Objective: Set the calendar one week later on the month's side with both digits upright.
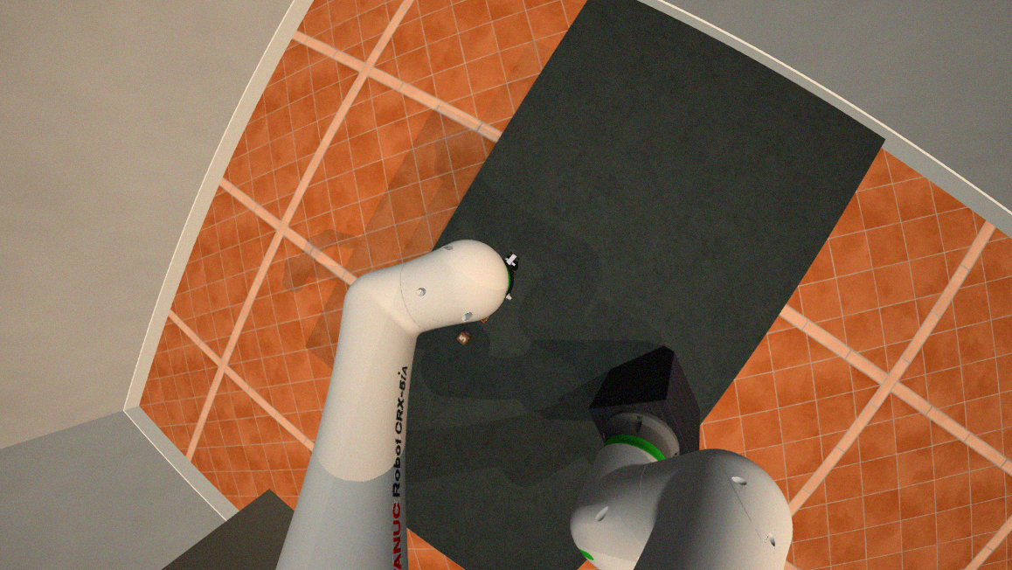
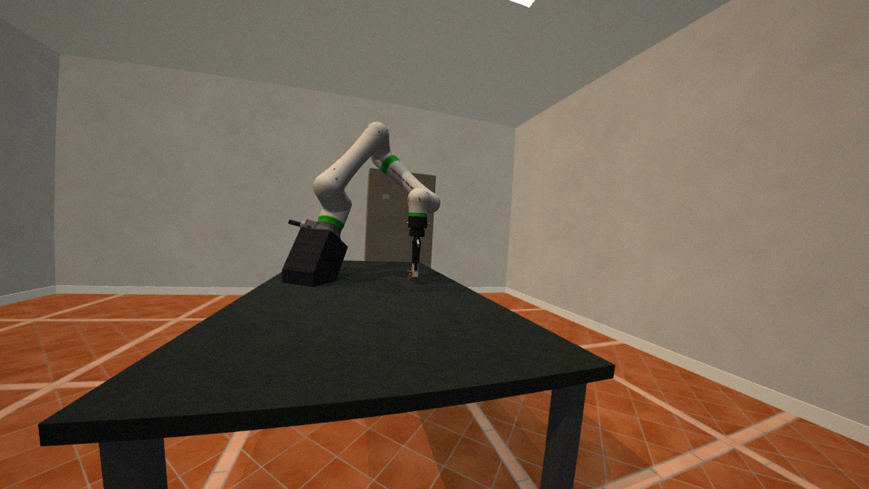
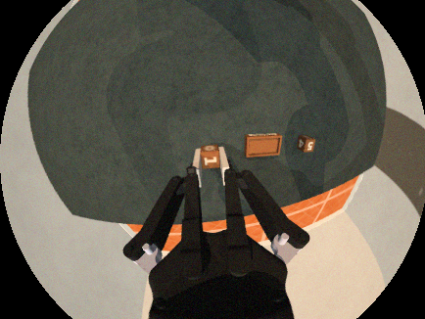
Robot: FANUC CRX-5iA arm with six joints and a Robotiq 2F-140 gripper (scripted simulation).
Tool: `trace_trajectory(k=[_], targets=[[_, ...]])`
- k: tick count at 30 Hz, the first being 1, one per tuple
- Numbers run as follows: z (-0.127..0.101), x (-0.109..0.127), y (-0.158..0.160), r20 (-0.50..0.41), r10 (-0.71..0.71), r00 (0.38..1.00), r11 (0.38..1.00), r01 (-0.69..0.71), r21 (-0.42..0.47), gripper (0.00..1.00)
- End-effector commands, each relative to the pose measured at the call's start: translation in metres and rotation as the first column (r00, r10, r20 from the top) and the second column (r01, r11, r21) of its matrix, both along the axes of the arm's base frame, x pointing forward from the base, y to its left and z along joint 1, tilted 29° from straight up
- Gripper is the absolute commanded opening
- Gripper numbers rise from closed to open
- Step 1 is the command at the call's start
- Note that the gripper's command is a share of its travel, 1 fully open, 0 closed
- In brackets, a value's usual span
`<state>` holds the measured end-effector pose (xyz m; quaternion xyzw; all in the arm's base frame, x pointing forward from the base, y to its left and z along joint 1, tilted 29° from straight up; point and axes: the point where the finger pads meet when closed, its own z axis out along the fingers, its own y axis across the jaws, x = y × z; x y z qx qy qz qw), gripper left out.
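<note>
In the wrist view my gripper (image 3: 210, 155) is shut on a small brown date cube (image 3: 211, 159) with a white 1 on the face turned to the camera. The empty brown tray (image 3: 263, 146) lies flat on the dark table, just to the right of the held cube. The second cube (image 3: 306, 143) stands on the table right of the tray and shows a 5; it also shows in the overhead view (image 1: 462, 338). In the side view the gripper (image 2: 415, 265) points straight down, just above the table. In the overhead view the arm hides the gripper and the tray.
The table's edge (image 3: 313, 204) runs close by the tray and cubes, with orange floor tiles beyond it. The robot's dark base block (image 2: 314, 258) stands on the table to the left of the gripper.
</note>
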<state>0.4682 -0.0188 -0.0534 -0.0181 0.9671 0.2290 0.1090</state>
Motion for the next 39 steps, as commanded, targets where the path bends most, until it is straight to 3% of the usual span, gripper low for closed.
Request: trace_trajectory(k=[1,10,39], targets=[[-0.008,0.002,0.004,0.001,0.000,1.000,1.000,0.000,0.000,0.16],[-0.020,0.005,0.010,0.001,0.000,1.000,1.000,0.000,0.000,0.16],[-0.021,0.005,0.010,0.001,0.000,1.000,1.000,0.000,0.000,0.16]])
